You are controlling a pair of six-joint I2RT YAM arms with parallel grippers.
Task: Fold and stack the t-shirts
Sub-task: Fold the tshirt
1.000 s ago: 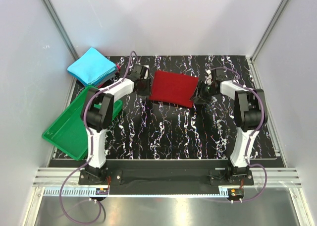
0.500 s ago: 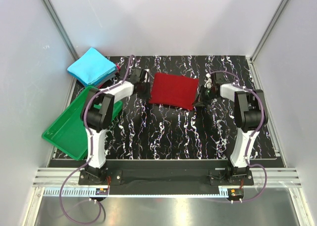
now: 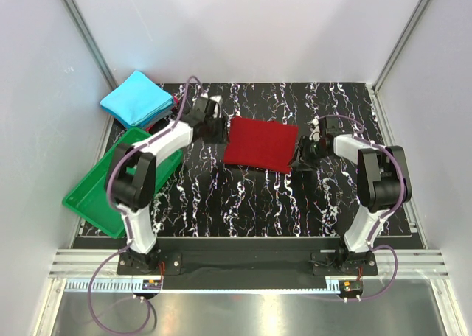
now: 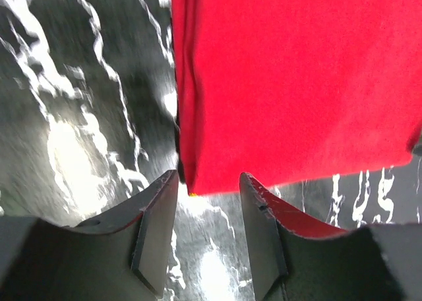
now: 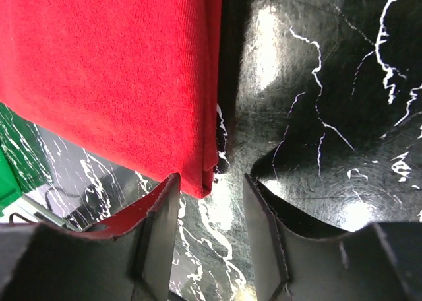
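Dark red t-shirt (image 3: 262, 144) folded flat, your left gripper (image 4: 208, 182) parted, empty, at one corner, right gripper (image 5: 211, 182) likewise opposite

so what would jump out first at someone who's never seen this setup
The dark red t-shirt, folded flat in the middle of the black marbled table, grabs the eye first, with the left gripper and right gripper at its opposite edges, jaws open. Next come the bright cyan-blue t-shirt folded by the far left corner and the green tray at the table's left edge.
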